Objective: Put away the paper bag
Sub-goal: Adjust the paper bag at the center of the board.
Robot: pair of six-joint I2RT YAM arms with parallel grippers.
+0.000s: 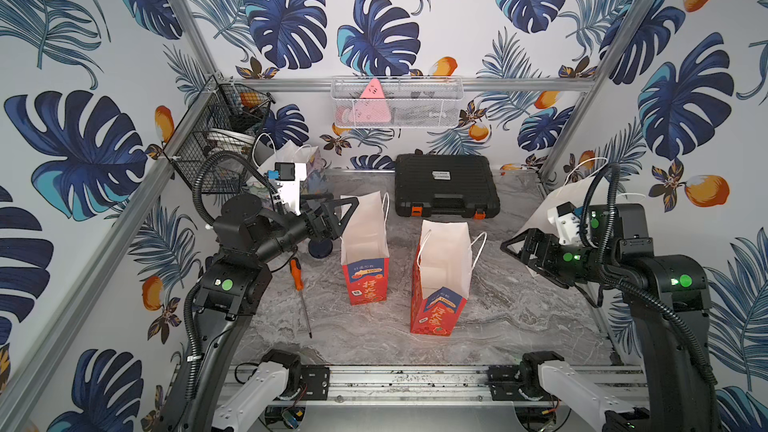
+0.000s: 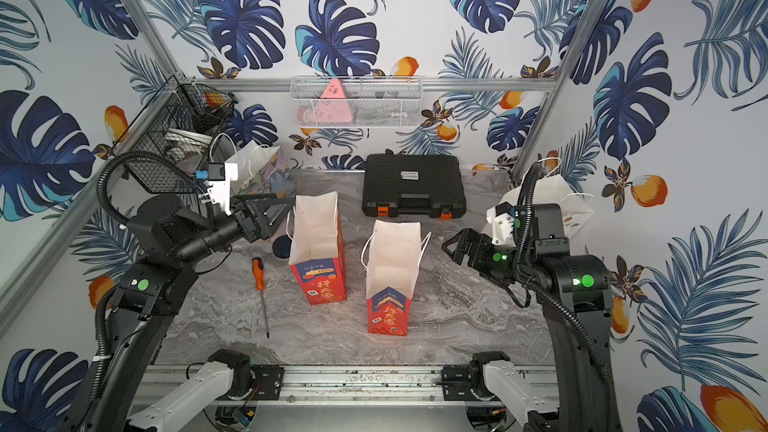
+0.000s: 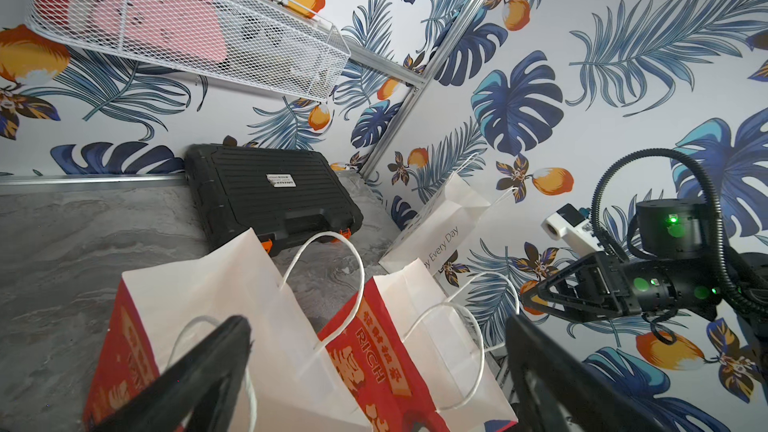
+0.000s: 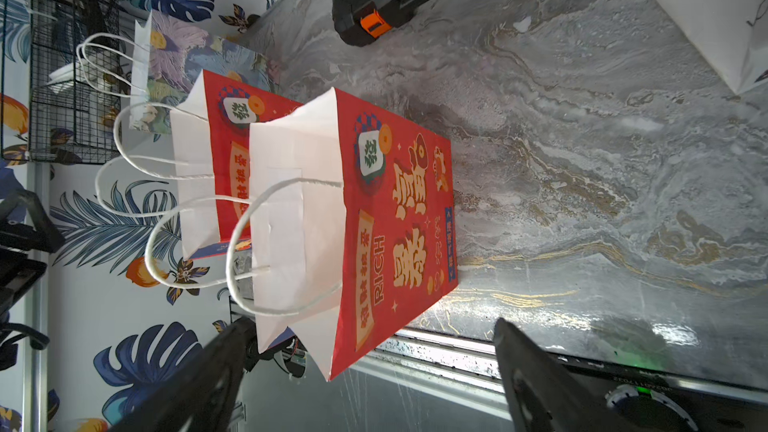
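Note:
Two red paper bags with white insides and white cord handles stand upright and open on the marble table. The left bag (image 1: 365, 251) (image 2: 318, 251) is slightly farther back than the right bag (image 1: 440, 284) (image 2: 390, 280). My left gripper (image 1: 347, 218) (image 2: 282, 218) hovers open just left of the left bag's rim, holding nothing. My right gripper (image 1: 505, 248) (image 2: 444, 247) is open and empty, a short way right of the right bag. The left wrist view shows both bags (image 3: 232, 305) (image 3: 399, 326) beyond its spread fingers (image 3: 208, 367). The right wrist view shows the nearer bag (image 4: 374, 222).
A black tool case (image 1: 446, 184) lies at the back. An orange screwdriver (image 1: 300, 288) and a dark disc (image 1: 320, 248) lie left of the bags. A floral bag (image 1: 299, 164) stands back left; a white bag (image 1: 577, 197) leans on the right wall. Wire baskets (image 1: 397, 102) (image 1: 216, 143) hang above.

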